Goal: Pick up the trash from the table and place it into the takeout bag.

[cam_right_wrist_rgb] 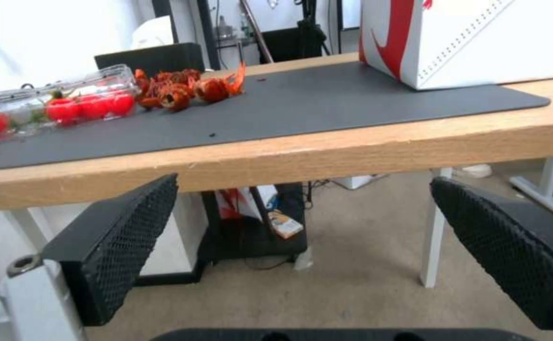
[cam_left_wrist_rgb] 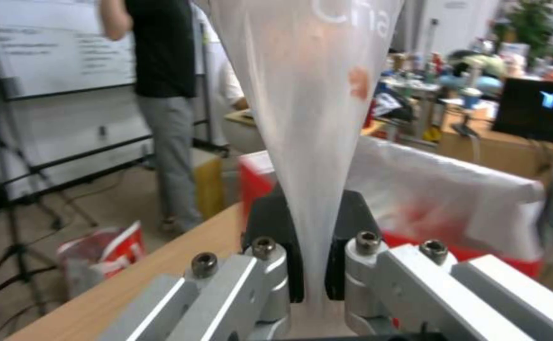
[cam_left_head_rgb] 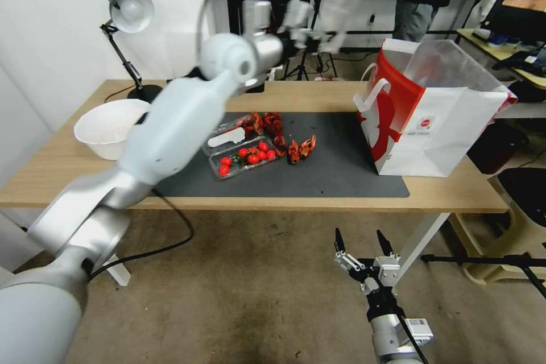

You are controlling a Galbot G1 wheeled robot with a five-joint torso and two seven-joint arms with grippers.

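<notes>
Aloft, left claw [cam_left_wrist_rgb: 314, 265] clamping plastic bag [cam_left_head_rgb: 339, 8].

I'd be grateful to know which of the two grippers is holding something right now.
The left gripper, raised behind the table: its jaws are shut on a translucent white plastic bag. The right gripper is open in front of the table edge.
</notes>
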